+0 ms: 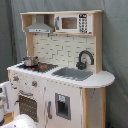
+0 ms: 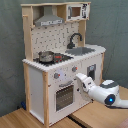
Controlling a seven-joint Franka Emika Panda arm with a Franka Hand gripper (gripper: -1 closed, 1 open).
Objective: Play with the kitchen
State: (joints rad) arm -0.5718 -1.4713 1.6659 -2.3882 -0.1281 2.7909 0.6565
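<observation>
while the kitchen (image 2: 60, 55) stood upright on the wooden floor (image 2: 20, 119) before a grey backdrop (image 2: 10, 50), the gripper (image 2: 80, 77) was close to its oven door (image 2: 64, 95), seemingly drawing back from the handle, though whether its pincer was spread i cannot tell.

Kitchen (image 1: 60, 75): matt white panels, light wood frame. Pot (image 2: 46, 57): shiny metal. Faucet (image 1: 84, 59): glossy black. Arm (image 2: 102, 93): smooth white plastic.
</observation>
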